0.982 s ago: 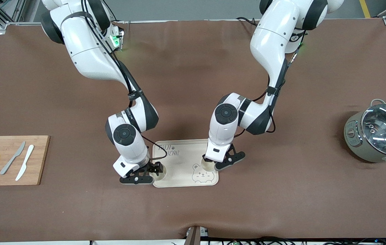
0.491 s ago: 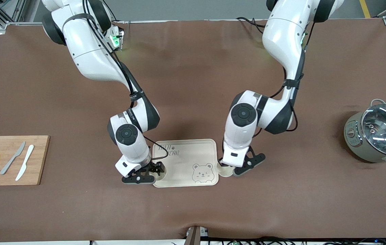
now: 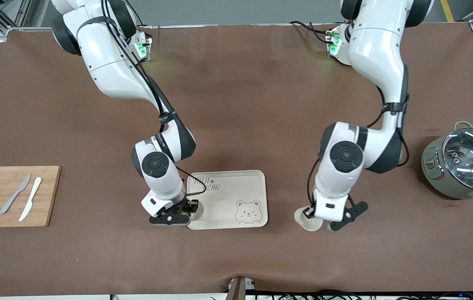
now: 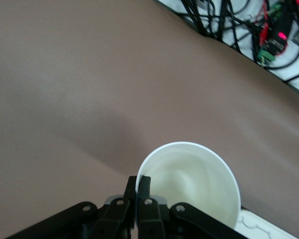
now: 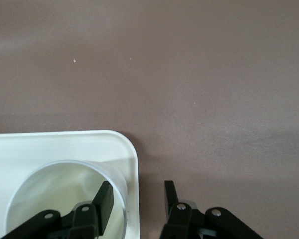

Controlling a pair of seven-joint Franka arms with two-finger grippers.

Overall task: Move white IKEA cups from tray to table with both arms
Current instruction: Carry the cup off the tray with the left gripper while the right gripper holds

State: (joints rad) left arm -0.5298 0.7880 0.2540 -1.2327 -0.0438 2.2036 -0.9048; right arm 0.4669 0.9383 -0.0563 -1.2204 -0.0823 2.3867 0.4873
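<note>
Left gripper pinches a cup rim over the table; lower it level. Right gripper, parted, straddles the other cup's wall on the tray.

Only the right arm reaches down low: left gripper fingers pinched together, right gripper fingers apart.

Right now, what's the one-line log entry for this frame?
left gripper: shut on first cup by rim, off tray, over table | right gripper: open, astride wall of second cup, on tray
</note>
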